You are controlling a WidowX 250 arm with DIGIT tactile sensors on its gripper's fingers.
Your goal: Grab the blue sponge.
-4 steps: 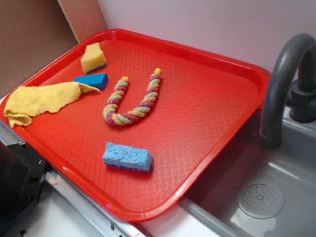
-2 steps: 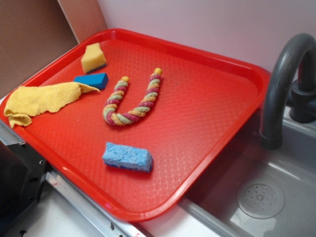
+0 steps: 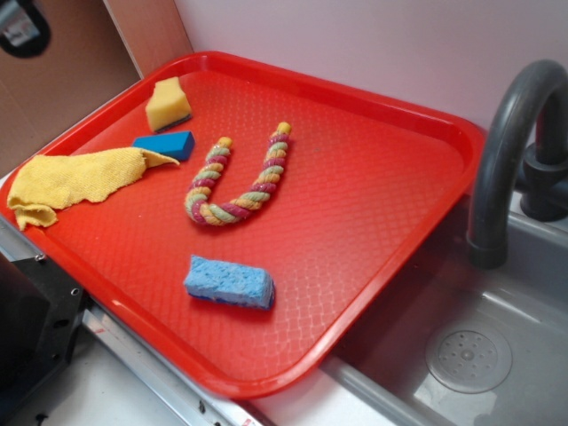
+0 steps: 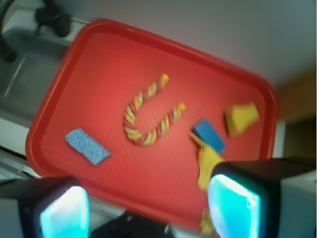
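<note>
Red tray point(image 3: 382, 169): one light-blue sponge point(image 3: 228, 282), one dark-blue block, one yellow sponge point(image 3: 168, 104), one rope point(image 3: 238, 176); hand point(image 4: 148, 206) wide open, empty.

Kitchen-style mock-up: grey sink point(image 3: 497, 311) with drain point(image 3: 468, 358) and dark faucet point(image 3: 506, 151), red tray point(image 3: 373, 195) alongside holding sponges point(image 3: 229, 282) and cloth point(image 3: 75, 177).

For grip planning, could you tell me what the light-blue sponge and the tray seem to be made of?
The light-blue sponge looks like soft, matte foam: its surface is rough and pitted. The tray appears to be hard red plastic, with a fine embossed grid and a slight sheen.
</note>
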